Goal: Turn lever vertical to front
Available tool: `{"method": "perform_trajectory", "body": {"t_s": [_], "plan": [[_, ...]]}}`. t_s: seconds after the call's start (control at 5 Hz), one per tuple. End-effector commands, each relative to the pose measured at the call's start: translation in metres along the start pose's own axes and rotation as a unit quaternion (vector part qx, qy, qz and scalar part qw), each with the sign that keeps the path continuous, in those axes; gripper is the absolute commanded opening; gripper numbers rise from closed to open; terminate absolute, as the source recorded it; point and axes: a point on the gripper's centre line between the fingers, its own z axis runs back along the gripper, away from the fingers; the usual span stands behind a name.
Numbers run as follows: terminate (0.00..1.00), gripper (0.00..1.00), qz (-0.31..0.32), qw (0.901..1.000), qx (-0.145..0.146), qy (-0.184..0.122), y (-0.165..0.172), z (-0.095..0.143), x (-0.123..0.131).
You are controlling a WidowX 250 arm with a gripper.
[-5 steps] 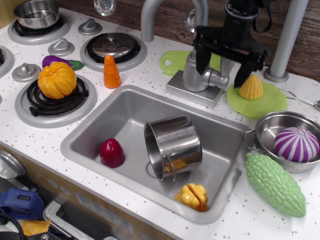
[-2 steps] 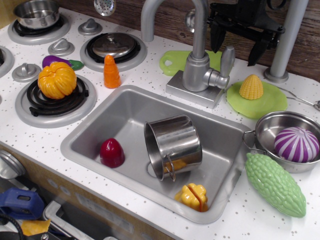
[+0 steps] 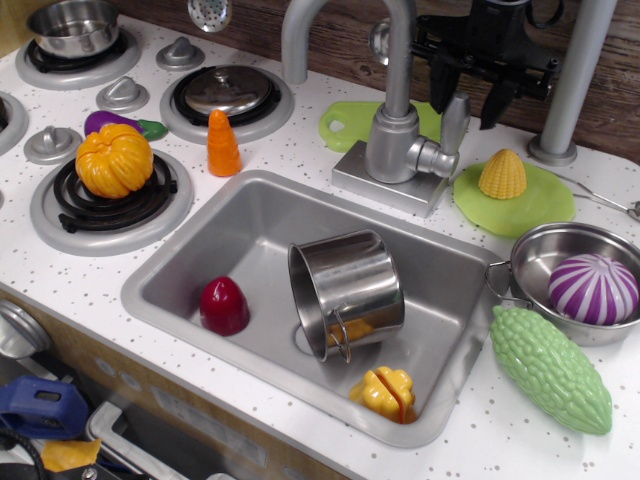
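Note:
The lever (image 3: pixel 453 124) is a short matte-silver paddle standing nearly upright on a round pivot at the right side of the faucet column (image 3: pixel 392 140). My black gripper (image 3: pixel 468 96) hangs open just above and behind it, one finger (image 3: pixel 441 90) left of the lever top and one finger (image 3: pixel 495 104) to the right. The fingers do not touch the lever. The curved spout (image 3: pixel 330 20) arches left over the sink.
The steel sink (image 3: pixel 200 270) holds a tipped pot (image 3: pixel 348 290), a red piece (image 3: pixel 223 305) and a yellow piece (image 3: pixel 384 392). A yellow corn (image 3: pixel 502 173) sits on a green plate right of the faucet. A grey post (image 3: pixel 570 80) stands behind. Stove knobs and burners lie left.
The gripper rose off the lever a second ago, moved up and right, and has now come back down a little toward the lever top. The lever stays upright.

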Motion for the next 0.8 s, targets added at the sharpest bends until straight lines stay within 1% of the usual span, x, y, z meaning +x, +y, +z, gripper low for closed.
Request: {"method": "perform_trajectory", "body": {"t_s": [0.0,0.2,0.4,0.6], "plan": [[0.00,0.00,0.017,0.9996,0.000,-0.021,-0.001,0.019,0.003],[0.00,0.00,0.047,0.9984,-0.002,0.032,-0.012,0.028,-0.014],[0.00,0.00,0.061,0.9974,0.006,0.039,-0.019,0.029,-0.031],[0.00,0.00,0.060,0.9977,-0.009,0.032,-0.018,0.023,-0.040]]}}
